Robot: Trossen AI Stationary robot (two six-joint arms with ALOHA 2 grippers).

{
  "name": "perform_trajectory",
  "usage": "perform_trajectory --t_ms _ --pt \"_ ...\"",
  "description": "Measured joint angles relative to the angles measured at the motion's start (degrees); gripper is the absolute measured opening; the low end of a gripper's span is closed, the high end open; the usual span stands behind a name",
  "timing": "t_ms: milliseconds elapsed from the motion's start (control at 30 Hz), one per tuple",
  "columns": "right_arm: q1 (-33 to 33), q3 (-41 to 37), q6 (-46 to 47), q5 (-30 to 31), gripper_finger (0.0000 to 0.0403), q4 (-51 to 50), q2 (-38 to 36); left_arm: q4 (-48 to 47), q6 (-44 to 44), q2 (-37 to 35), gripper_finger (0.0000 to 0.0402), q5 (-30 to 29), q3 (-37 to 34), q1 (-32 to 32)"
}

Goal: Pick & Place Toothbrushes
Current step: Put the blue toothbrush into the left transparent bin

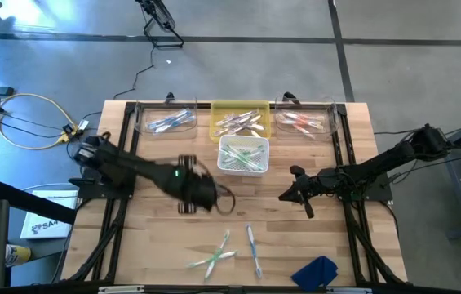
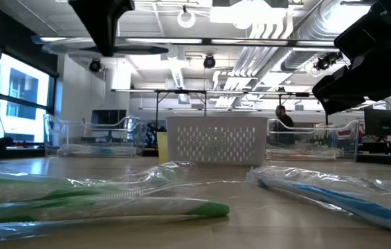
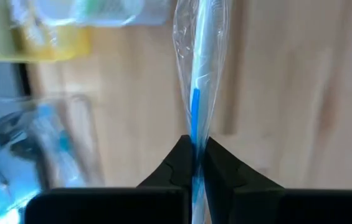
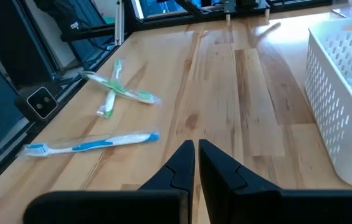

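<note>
On the table (image 1: 157,245): bins lining the far edge, sorting by colour, it seems.
White basket (image 1: 243,155): sitting mid-table, collecting green brushes.
Left gripper (image 3: 194,163): hovering left of centre, pinching a wrapped blue toothbrush (image 3: 195,106), likely heading for the clear tray (image 1: 165,121) of blue ones.
Right gripper (image 4: 195,163): waiting right of centre, fingers closed, carrying nothing.
Loose toothbrushes (image 1: 214,255): lying by the near edge, awaiting pickup.

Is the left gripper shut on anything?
Shut on a blue toothbrush: left gripper pinches its wrapped handle between both fingers above the table.
</note>
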Motion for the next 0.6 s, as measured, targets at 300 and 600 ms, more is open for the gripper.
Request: perform_trajectory --t_ms 300,600 --pt "0.0 0.0 -1.8 3.6 0.0015 0.0 0.0 -3.4 13.9 -6.2 0.0009 -2.4 0.1 18.3" --pt "0.0 0.0 -1.9 5.9 0.0015 0.2 0.0 -2.4 19.2 -10.1 0.0009 -2.7 -4.2 37.5"
